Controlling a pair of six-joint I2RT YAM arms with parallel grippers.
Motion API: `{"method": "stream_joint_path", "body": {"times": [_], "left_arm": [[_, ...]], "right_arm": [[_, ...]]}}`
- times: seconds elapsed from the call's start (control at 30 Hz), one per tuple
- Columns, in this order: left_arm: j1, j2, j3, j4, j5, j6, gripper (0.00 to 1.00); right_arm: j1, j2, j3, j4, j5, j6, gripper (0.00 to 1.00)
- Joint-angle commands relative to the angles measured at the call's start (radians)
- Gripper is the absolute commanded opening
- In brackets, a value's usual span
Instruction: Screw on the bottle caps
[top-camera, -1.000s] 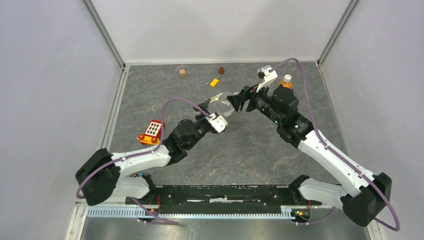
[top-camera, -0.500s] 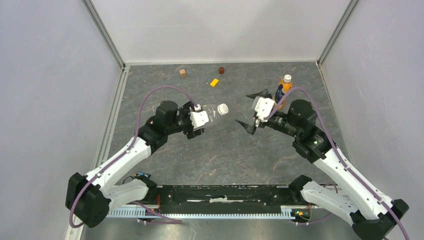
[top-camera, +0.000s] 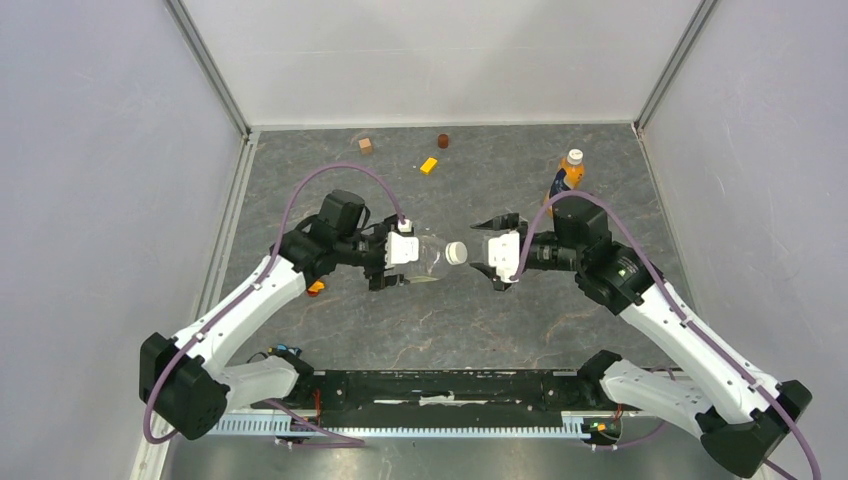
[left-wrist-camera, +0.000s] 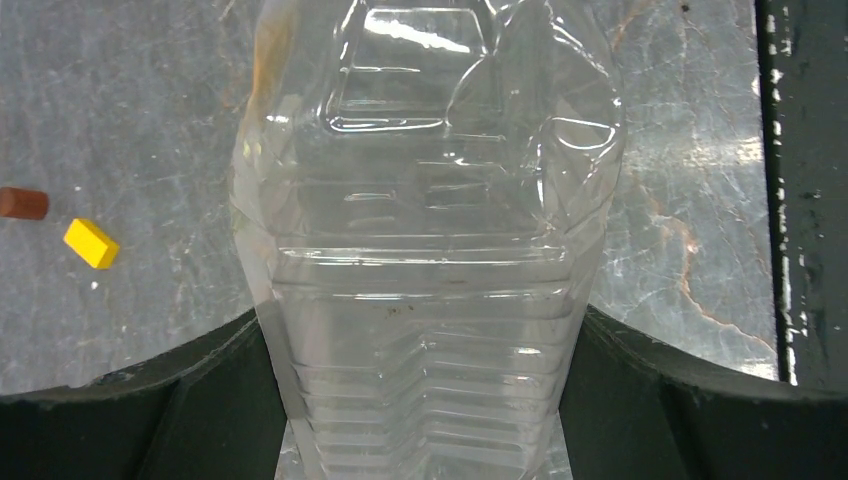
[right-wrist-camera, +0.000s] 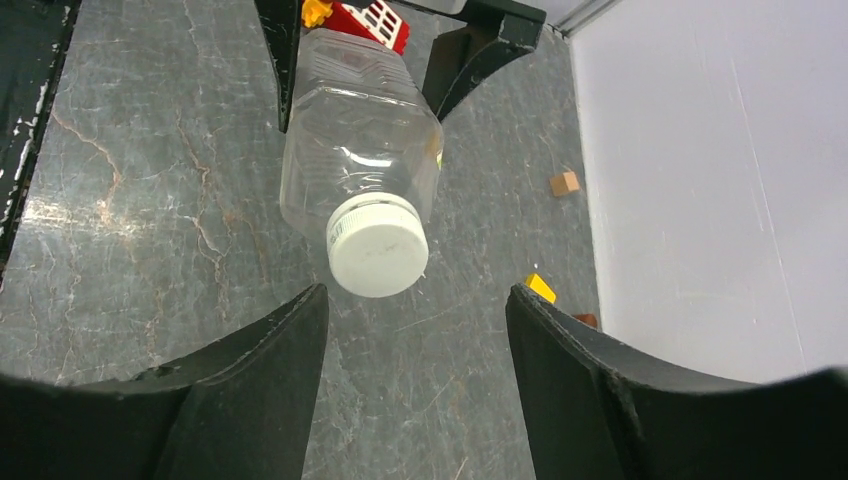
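Noting the white cap (right-wrist-camera: 378, 258) first: it sits on the neck of the clear bottle (right-wrist-camera: 360, 130), square to it as far as shows. How far it is wound down cannot be told. Cap judged stiff, small and light; the rim looks finely ribbed, so the place to take hold is across the rim, pads opposite each other, not on the smooth flat top. Clear bottle looks empty and thin-walled, with ribbed, dented sides visible in the left wrist view. Judged very light, soft enough to buckle under a hard squeeze, and slick enough to spin in a slack hold when the cap is turned. It lies on its side, apparently clear of the table (top-camera: 450, 320), with the left gripper (left-wrist-camera: 422, 318) clamped round its lower body and the cap end pointing at the other arm. Right gripper (right-wrist-camera: 415, 298) faces the cap end-on, jaws apart with one on each side of the cap, a gap on both sides and nothing held. Beyond the clear bottle's base, a red and yellow toy (right-wrist-camera: 372, 22). Well apart from the clear bottle, to its far right, the orange bottle (top-camera: 564, 182) stands upright with a second white cap (top-camera: 574, 156) on top. Toward the back wall from the clear bottle lie a yellow block (top-camera: 429, 165), a brown cube (top-camera: 366, 146) and a dark brown cylinder (top-camera: 443, 140).
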Motion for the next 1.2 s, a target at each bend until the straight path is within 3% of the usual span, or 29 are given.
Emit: {"method": "stream_joint_path", "body": {"times": [0.0, 0.2, 0.77, 1.03, 1.17], "left_arm": [[0.006, 0.006, 0.059, -0.028, 0.081, 0.065, 0.26], [0.006, 0.015, 0.064, -0.029, 0.118, 0.069, 0.26], [0.002, -0.014, 0.038, -0.029, 0.118, 0.112, 0.26], [-0.032, -0.053, 0.023, -0.02, 0.053, 0.165, 0.25], [-0.055, -0.102, -0.044, 0.109, -0.032, 0.139, 0.24]], "right_arm": [[0.023, 0.008, 0.031, -0.011, -0.027, -0.056, 0.7], [0.051, 0.024, 0.033, -0.019, -0.027, -0.063, 0.7], [0.121, 0.058, 0.038, -0.046, 0.003, -0.063, 0.54], [0.123, 0.072, 0.038, -0.045, 0.008, -0.03, 0.49], [0.123, 0.089, 0.036, -0.007, 0.04, 0.088, 0.4]]}}
